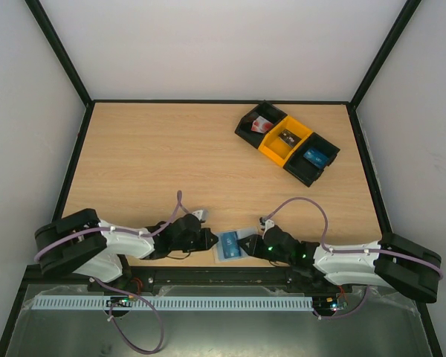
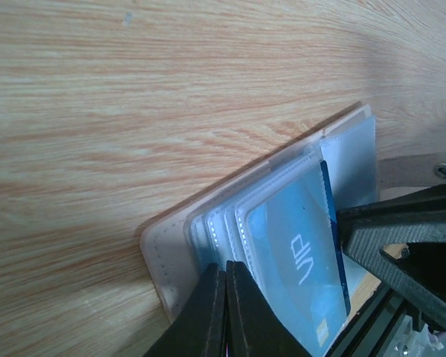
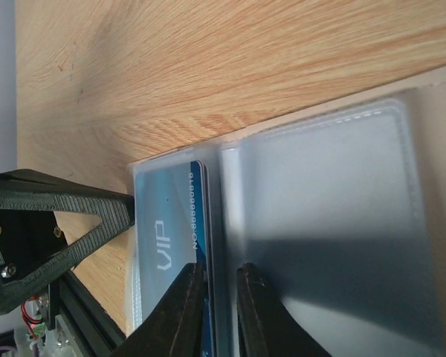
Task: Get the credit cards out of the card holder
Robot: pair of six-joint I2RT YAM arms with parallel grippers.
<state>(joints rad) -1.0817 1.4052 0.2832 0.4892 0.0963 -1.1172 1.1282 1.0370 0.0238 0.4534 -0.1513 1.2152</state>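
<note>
The card holder [image 1: 229, 246] lies at the table's near edge between both grippers. My left gripper [image 1: 209, 239] is shut on the holder's left edge, its jaws [image 2: 227, 269] pinching the stacked clear sleeves [image 2: 208, 238]. A blue credit card [image 2: 297, 253] marked VIP sits in the top pocket. In the right wrist view its numbered edge [image 3: 195, 212] sticks out of the pocket. My right gripper [image 1: 250, 244] has its jaws [image 3: 217, 279] drawn close around that edge. The holder's other pocket [image 3: 334, 216] looks empty. Another blue card [image 1: 315, 157] lies in the nearer black bin.
Three joined bins stand at the back right: a black one [image 1: 254, 124] with a red-and-white item, a yellow one [image 1: 284, 139] with a small dark item, and a black one [image 1: 312, 165]. The table's near edge and black rail [image 1: 223, 274] lie just on the near side of the holder.
</note>
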